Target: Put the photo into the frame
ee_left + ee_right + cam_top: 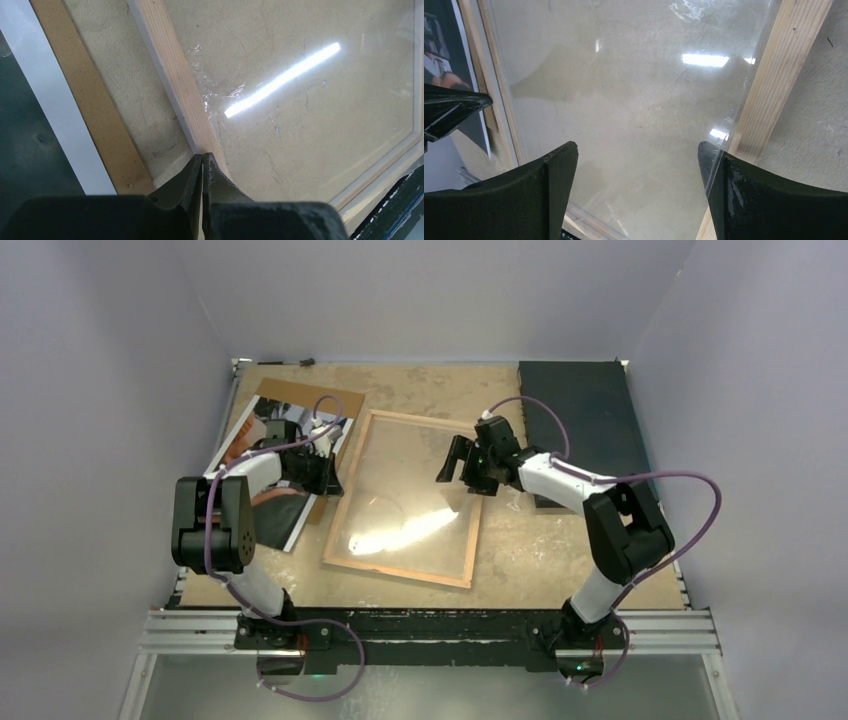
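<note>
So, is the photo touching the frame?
Apart. The left wrist view shows a strip of brown board and bare table lying between the photo and the frame.

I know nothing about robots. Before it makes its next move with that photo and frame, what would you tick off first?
1. Frame back side up, opening free: ok; only the clear pane lies in it.
2. Photo in a grip: not ok; it lies on the brown backing board, left of the frame.
3. Left gripper free: ok; shut, nothing visible between its fingers, tips at the frame's left rail.
4. Right gripper open: ok; spread above the pane.
5. Pane seated flat: cannot tell; its edge seems to overlap the right rail.
</note>
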Tool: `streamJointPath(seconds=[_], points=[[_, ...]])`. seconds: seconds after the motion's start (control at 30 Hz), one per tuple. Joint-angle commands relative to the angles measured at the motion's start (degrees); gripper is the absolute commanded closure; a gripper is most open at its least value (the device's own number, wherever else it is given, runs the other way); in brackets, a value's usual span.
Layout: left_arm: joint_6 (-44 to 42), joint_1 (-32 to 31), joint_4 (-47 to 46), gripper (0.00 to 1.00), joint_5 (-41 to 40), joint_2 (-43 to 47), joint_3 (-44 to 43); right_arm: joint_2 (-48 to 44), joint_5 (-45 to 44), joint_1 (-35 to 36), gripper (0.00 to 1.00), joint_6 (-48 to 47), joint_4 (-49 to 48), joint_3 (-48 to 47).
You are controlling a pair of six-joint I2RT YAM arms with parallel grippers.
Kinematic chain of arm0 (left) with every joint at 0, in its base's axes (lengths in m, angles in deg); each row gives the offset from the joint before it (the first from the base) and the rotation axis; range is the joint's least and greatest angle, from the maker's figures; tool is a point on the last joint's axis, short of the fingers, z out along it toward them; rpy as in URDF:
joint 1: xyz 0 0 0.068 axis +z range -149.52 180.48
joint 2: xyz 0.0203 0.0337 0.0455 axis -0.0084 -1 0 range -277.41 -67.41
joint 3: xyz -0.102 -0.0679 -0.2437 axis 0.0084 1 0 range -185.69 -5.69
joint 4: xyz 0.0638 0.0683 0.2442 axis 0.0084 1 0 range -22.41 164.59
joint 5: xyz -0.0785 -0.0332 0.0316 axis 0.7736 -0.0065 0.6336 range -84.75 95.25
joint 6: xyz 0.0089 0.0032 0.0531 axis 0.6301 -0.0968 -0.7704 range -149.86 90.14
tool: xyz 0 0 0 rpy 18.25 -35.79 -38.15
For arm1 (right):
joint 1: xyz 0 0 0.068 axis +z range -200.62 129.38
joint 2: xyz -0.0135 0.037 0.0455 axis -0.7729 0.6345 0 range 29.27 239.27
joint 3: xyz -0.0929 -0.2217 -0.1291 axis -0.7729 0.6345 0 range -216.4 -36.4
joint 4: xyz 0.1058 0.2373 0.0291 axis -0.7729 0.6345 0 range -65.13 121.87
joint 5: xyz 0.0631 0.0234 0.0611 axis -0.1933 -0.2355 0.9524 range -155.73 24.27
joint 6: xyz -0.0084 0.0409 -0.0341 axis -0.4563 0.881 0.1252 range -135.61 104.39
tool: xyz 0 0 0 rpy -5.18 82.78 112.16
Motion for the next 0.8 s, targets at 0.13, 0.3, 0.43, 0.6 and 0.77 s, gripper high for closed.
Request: streamJointPath(seconds=[0.13,0.3,0.43,0.6,0.77], points=[[-1.9,-0.53,1.61,1.0,0.28,0.79,0.47,4.38,-0.58,0.51,0.09,-2.41,3.48,-7.08],[-1.91,-0.53,1.62,1.0,0.36,0.86,0.61,3.94,-0.56,0.56,0.17,-0.65,1.45,-6.78],[-2.1,-0.53,1.74,1.0,0.35,0.79,0.61,3.74,-0.97,0.7,0.12,-0.6,1.15,-7.31],[-1.92,-0.53,1.62,1.0,0.53,0.74,0.4,6.69,-4.8,1.88,0.08,-1.91,7.3,-12.44],[-1.95,-0.53,1.71,1.0,0.54,1.2,0.53,8.58,-9.1,3.01,0.04,-2.09,11.69,-14.52]])
